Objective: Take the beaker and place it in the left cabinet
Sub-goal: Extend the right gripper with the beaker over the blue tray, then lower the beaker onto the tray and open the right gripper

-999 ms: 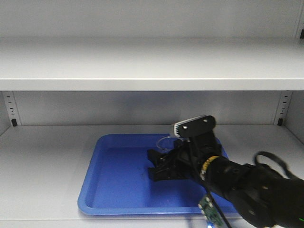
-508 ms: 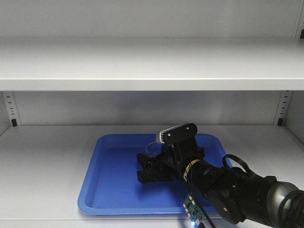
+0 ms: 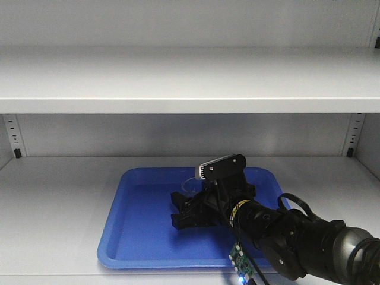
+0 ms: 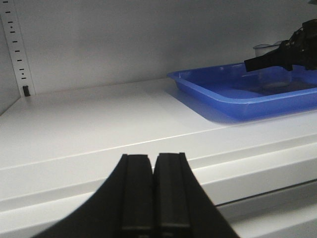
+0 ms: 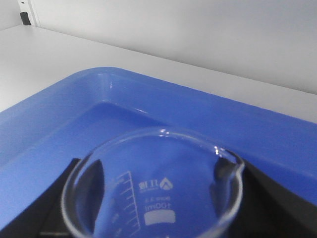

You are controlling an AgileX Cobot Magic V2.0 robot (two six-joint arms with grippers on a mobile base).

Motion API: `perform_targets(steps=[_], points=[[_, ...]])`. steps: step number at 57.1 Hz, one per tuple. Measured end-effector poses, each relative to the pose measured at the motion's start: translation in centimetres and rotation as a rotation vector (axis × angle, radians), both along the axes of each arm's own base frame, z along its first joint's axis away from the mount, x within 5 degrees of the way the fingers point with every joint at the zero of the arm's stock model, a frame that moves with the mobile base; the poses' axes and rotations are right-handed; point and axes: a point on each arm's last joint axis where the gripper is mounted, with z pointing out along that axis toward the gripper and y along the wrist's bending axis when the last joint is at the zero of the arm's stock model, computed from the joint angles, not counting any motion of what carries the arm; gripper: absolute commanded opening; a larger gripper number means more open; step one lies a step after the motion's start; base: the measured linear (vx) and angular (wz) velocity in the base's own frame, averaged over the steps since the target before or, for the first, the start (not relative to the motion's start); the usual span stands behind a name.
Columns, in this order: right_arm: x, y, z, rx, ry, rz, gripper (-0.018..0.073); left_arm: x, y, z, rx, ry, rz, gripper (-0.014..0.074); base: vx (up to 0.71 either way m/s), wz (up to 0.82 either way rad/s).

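Gripping beaker over blue tray — right end effector; left end effector closed, shelf edge.

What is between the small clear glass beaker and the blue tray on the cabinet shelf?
Nothing visible. The right gripper has the small clear glass beaker between its fingers, directly over the blue plastic tray in the pale grey cabinet; contact with the tray floor can't be confirmed.

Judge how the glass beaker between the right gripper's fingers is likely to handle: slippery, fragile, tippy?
The beaker is clear, thin-walled glass, so probably brittle and smooth against the right gripper. It looks empty, likely light. Its straight walls and wide mouth suggest it would stand steadily on the flat blue tray.
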Motion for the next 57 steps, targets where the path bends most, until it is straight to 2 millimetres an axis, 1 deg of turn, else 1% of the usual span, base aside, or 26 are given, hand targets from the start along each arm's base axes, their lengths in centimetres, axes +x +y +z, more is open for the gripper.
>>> perform_targets(steps=[5,15,21,34,41,45,49,51,53,57], points=[[0.0,0.0,0.1,0.006,-0.008,0.002,0.0590,0.0,0.0,0.0,0.000,0.000,0.000,0.0001,0.00,0.00],[0.0,0.1,0.6,0.031,-0.041,0.008,0.0592,0.0,0.0,0.0,0.000,0.000,0.000,0.0001,0.00,0.00],[-0.3,0.0,1.7,0.047,-0.069,0.010,0.0592,0.0,0.0,0.0,0.000,0.000,0.000,0.0001,0.00,0.00],[-1.4,-0.6,4.9,0.089,-0.145,0.013,0.0592,0.0,0.0,0.0,0.000,0.000,0.000,0.0001,0.00,0.00],[-2.0,-1.0,6.5,0.099,-0.168,0.009,0.0559,0.0,0.0,0.0,0.000,0.000,0.000,0.0001,0.00,0.00],[-2.4,-1.2,7.1,0.093,-0.165,0.003,0.0491,0.0,0.0,0.0,0.000,0.000,0.000,0.0001,0.00,0.00],[-2.7,-1.5,7.4,0.073,-0.140,-0.008,0.0368,0.0,0.0,0.0,0.000,0.000,0.000,0.0001,0.00,0.00],[-2.9,-1.7,7.6,0.057,-0.119,-0.016,0.0291,0.0,0.0,0.0,0.000,0.000,0.000,0.0001,0.00,0.00],[-3.1,-2.0,7.6,0.038,-0.092,-0.027,0.0189,0.0,0.0,0.0,0.000,0.000,0.000,0.0001,0.00,0.00],[-3.7,-2.5,7.8,-0.007,-0.031,-0.050,0.0013,0.0,0.0,0.0,0.000,0.000,0.000,0.0001,0.00,0.00]])
